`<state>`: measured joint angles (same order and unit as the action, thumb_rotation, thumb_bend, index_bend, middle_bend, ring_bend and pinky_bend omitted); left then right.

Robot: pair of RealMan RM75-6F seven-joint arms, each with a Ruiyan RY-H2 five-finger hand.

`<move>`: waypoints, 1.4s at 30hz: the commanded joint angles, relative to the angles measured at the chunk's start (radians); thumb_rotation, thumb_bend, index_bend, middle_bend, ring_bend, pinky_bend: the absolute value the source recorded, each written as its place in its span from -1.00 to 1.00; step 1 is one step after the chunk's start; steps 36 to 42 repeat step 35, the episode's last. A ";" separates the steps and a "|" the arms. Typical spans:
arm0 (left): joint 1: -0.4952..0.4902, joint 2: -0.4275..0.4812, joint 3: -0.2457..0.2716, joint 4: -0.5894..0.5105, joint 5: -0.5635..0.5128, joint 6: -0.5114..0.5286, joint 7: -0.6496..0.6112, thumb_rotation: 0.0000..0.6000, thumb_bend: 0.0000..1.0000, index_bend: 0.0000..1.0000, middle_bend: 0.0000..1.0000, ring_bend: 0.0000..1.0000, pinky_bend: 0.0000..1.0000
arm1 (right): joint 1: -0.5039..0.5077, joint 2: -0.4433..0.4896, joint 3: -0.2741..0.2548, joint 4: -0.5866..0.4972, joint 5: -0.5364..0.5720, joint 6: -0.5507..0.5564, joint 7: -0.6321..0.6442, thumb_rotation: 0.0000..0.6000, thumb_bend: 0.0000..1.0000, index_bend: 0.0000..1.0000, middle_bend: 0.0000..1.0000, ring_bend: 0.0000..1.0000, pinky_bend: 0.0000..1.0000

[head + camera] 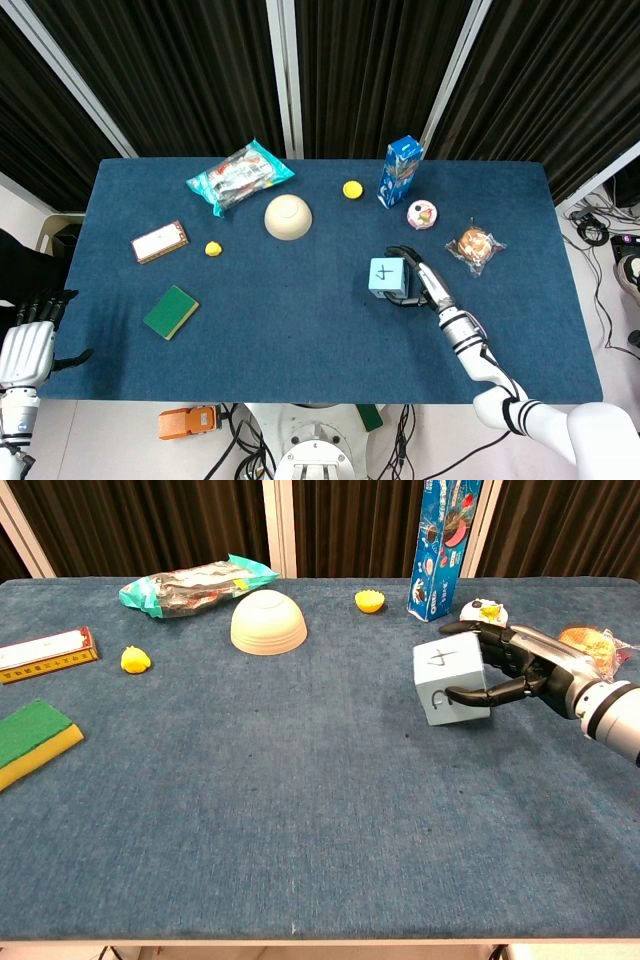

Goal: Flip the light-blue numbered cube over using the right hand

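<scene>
The light-blue numbered cube (pixel 386 276) (pixel 451 683) sits low on the blue table (pixel 300 320), right of centre, with a "4" on its top face. My right hand (pixel 417 284) (pixel 512 668) is on the cube's right side and grips it, thumb across the front face and fingers over the top back edge. The cube's underside looks in contact with the cloth. My left hand (pixel 28 346) hangs off the table's near left corner with fingers spread and holds nothing; only the head view shows it.
Behind the cube stand a blue carton (pixel 441 545), a small decorated cake (pixel 483 610) and a wrapped bun (pixel 588 642). A yellow piece (pixel 369 601), an upturned bowl (pixel 267 621), a snack bag (pixel 193 583), a red box (pixel 45 650) and a green sponge (pixel 30 738) lie further left.
</scene>
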<state>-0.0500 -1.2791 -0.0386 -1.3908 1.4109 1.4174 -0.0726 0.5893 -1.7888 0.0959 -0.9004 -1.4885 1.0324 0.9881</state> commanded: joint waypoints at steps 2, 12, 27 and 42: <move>0.003 0.000 0.001 0.004 0.000 0.003 -0.006 1.00 -0.92 -0.69 -0.73 -0.94 -0.99 | -0.012 0.039 -0.015 -0.046 -0.008 0.008 -0.035 0.98 -0.27 -1.00 -0.85 -1.00 -1.00; 0.002 0.001 -0.002 0.010 0.004 0.007 -0.014 1.00 -0.92 -0.69 -0.73 -0.94 -0.99 | -0.085 0.276 -0.018 -0.322 -0.003 0.120 -0.335 0.96 -0.28 -1.00 -0.96 -1.00 -1.00; -0.017 -0.021 -0.015 0.005 0.028 0.025 0.006 1.00 -0.92 -0.69 -0.73 -0.94 -0.99 | -0.340 0.625 -0.055 -0.749 0.120 0.405 -1.082 1.00 -0.28 -1.00 -0.96 -1.00 -0.88; -0.018 -0.032 -0.020 0.003 0.042 0.050 0.011 1.00 -0.92 -0.69 -0.73 -0.94 -0.99 | -0.449 0.646 -0.097 -0.758 0.059 0.511 -1.004 1.00 -0.28 -1.00 -0.96 -1.00 -0.91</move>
